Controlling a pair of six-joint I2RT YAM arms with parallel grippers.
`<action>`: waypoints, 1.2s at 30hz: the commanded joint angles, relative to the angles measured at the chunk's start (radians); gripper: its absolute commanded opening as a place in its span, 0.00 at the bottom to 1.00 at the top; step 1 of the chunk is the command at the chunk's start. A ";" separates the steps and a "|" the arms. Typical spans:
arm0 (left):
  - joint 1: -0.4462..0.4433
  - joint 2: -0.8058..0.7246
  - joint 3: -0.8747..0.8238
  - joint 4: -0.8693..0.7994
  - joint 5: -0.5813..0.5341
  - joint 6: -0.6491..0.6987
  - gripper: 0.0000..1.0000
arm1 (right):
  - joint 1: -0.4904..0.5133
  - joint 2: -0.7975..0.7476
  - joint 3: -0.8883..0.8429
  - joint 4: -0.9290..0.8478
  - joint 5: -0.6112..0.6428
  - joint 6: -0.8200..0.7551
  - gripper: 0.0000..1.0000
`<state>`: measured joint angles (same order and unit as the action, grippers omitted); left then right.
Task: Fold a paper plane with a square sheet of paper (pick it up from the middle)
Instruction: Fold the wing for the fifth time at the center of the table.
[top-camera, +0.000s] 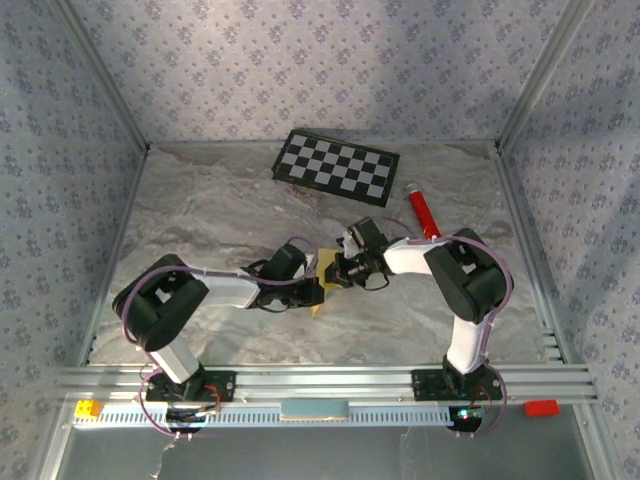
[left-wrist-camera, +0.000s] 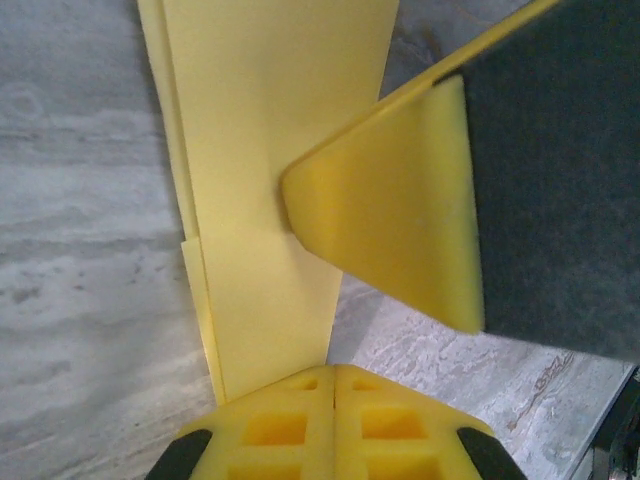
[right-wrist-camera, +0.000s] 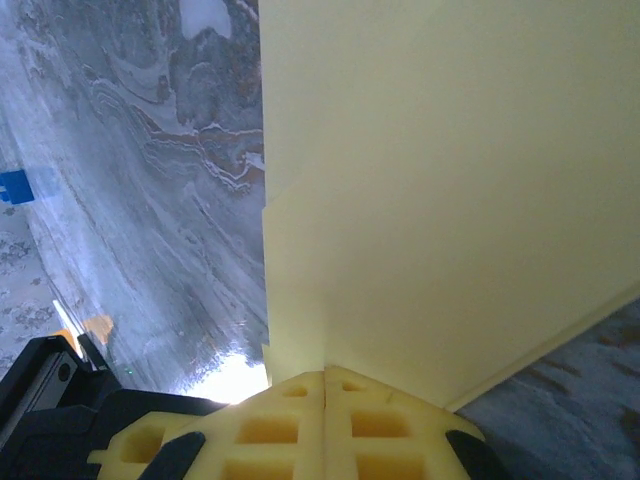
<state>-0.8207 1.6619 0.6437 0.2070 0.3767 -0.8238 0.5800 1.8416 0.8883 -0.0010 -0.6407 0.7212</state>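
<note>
The pale-yellow sheet of paper (top-camera: 325, 263) is folded lengthwise into a narrow, layered paper plane shape, held down at the table top between both grippers. In the left wrist view the folded paper (left-wrist-camera: 270, 150) rises straight out of my left gripper (left-wrist-camera: 333, 372), whose jaws are shut on its lower edge. The right gripper's yellow fingers (left-wrist-camera: 400, 220) press against the paper from the right. In the right wrist view my right gripper (right-wrist-camera: 325, 376) is shut on the broad paper (right-wrist-camera: 450, 180). From above, the left gripper (top-camera: 312, 287) and the right gripper (top-camera: 337, 268) meet almost tip to tip.
A black-and-white checkerboard panel (top-camera: 336, 165) lies at the back of the marble-patterned table (top-camera: 200, 210). A red tube (top-camera: 421, 210) lies to the right of it. Metal frame posts and the front rail (top-camera: 320, 382) bound the workspace; patterned walls stand behind.
</note>
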 joint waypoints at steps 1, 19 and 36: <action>-0.029 0.022 -0.073 -0.108 -0.012 -0.025 0.00 | -0.027 -0.032 0.051 -0.107 0.101 -0.062 0.03; -0.033 0.024 -0.091 -0.061 -0.033 -0.068 0.00 | -0.117 0.059 0.062 0.017 0.066 -0.024 0.04; -0.052 0.037 -0.082 -0.036 -0.039 -0.102 0.00 | -0.195 -0.102 0.082 0.024 0.068 -0.039 0.15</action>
<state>-0.8513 1.6569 0.5941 0.3157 0.3649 -0.9180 0.3531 1.8511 0.9932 0.0242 -0.5865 0.6910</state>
